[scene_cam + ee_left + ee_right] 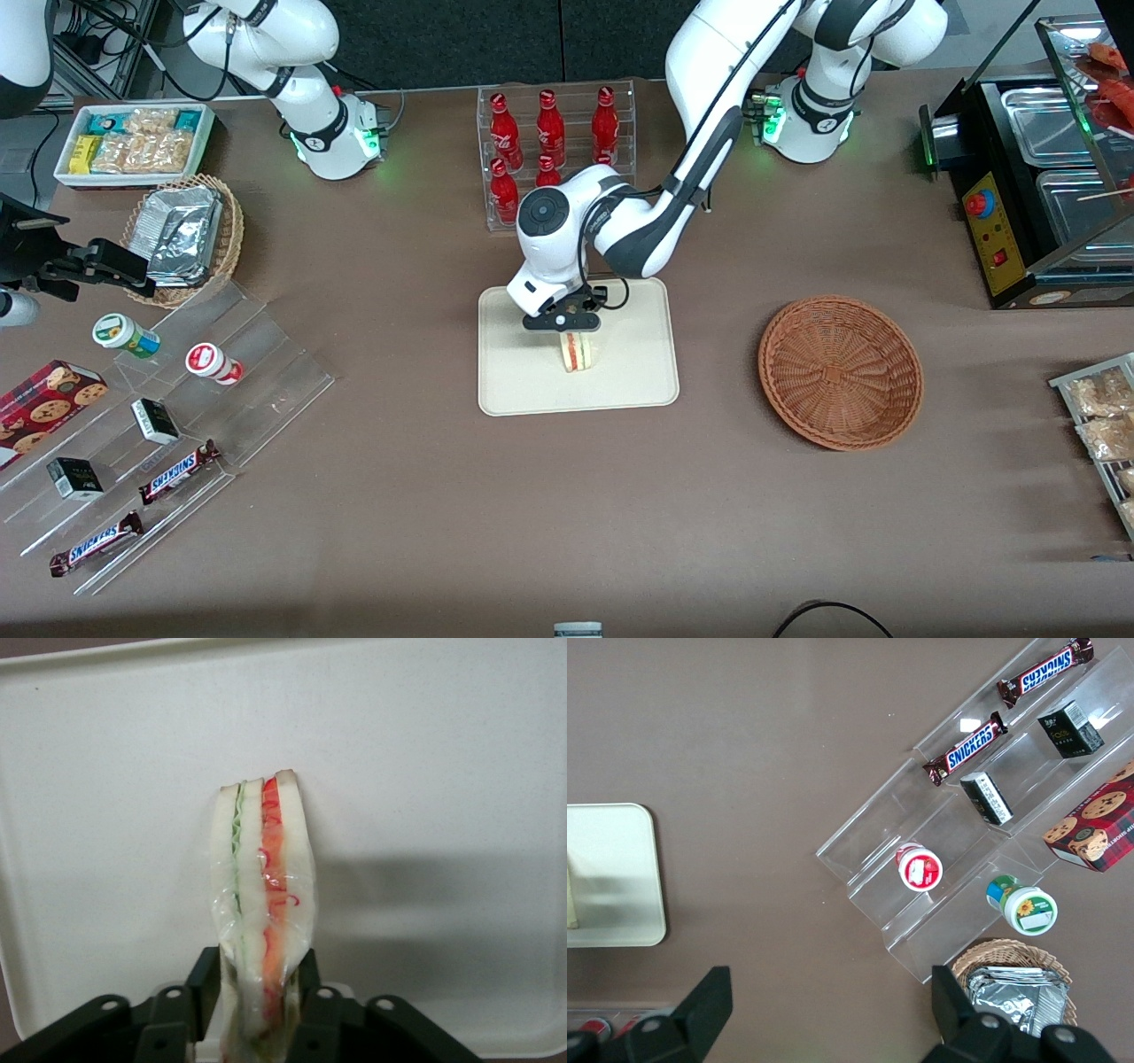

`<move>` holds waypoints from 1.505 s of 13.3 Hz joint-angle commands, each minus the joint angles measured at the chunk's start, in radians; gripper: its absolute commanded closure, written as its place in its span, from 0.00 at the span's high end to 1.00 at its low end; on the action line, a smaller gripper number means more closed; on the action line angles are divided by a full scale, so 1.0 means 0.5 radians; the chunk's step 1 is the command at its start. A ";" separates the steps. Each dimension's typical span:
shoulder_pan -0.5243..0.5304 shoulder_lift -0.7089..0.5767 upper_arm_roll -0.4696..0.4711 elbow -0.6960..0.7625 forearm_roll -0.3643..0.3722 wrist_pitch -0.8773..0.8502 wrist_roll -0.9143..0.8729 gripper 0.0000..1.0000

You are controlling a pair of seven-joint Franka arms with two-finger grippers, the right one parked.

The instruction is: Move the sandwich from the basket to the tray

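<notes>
Gripping sandwich (580,352) upright over tray (633,381), gripper (567,324) clamped on it, basket (840,372) toward working arm's end, Snickers bars (180,471) toward parked arm's end

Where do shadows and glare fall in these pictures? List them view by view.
Left wrist view: the sandwich, clamped in the gripper, throws a soft grey shadow across the tray. Front view: green lights glow at both arm bases. Right wrist view: bright glare on the foil packets.

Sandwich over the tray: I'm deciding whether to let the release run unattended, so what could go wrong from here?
1. The sandwich stands on edge in the pincer; released, it may topple on the tray.
2. Its loose plastic wrap could cling to a finger and drag it.
</notes>
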 commanded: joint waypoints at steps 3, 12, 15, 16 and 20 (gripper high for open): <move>0.048 -0.197 0.032 0.058 -0.003 -0.238 -0.022 1.00; 0.550 -0.856 0.029 0.076 -0.205 -0.793 0.012 1.00; 0.713 -0.979 0.035 0.073 -0.211 -1.023 0.266 1.00; 0.787 -1.010 0.035 0.073 -0.211 -1.060 0.370 1.00; 1.124 -1.120 0.035 0.073 -0.248 -1.272 0.916 1.00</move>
